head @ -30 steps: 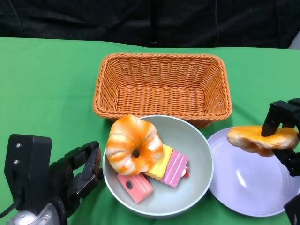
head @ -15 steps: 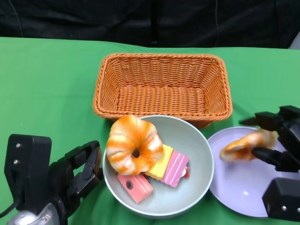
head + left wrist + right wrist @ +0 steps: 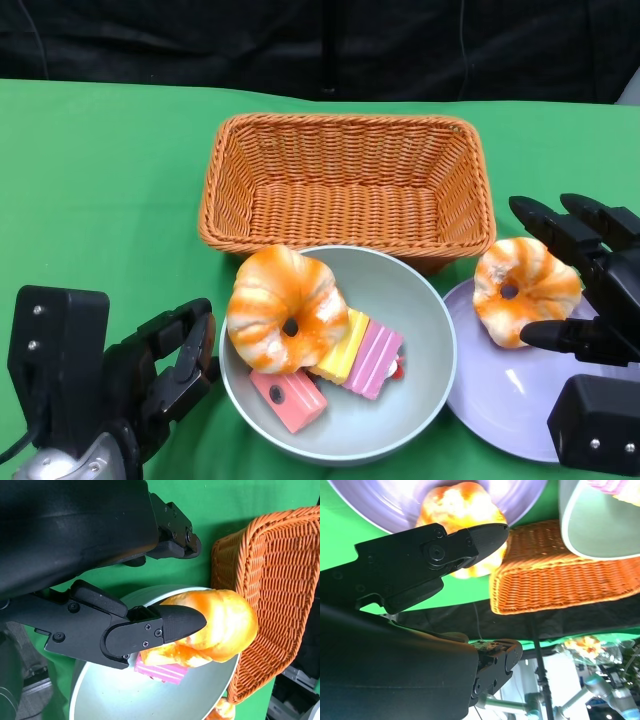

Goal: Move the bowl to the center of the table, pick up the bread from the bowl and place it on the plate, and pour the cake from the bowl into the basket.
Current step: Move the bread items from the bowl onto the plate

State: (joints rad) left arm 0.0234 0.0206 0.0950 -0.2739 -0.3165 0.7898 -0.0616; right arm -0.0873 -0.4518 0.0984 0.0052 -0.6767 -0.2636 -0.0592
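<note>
The grey bowl [image 3: 425, 400] sits near the table's middle in the head view. It holds a ring-shaped orange bread [image 3: 287, 308] on top of a red cake piece [image 3: 287, 398] and a yellow and pink cake piece [image 3: 360, 355]. A second ring bread [image 3: 525, 290] rests tilted on the back of the purple plate [image 3: 500, 395], its hole facing me. My right hand [image 3: 590, 295] is around it with fingers spread wide, one [image 3: 470, 540] over the bread [image 3: 460, 505]. My left hand [image 3: 165, 370] is open just left of the bowl's rim, its fingers stopping just short of it.
An empty orange wicker basket [image 3: 348, 188] stands right behind the bowl, its front wall close to the bowl's rim and the plate. Green cloth covers the table, with a black backdrop beyond the far edge.
My right hand came down with the bread from above the plate, then spread its fingers; the bread now lies tilted on the plate. The left hand and bowl have stayed still.
</note>
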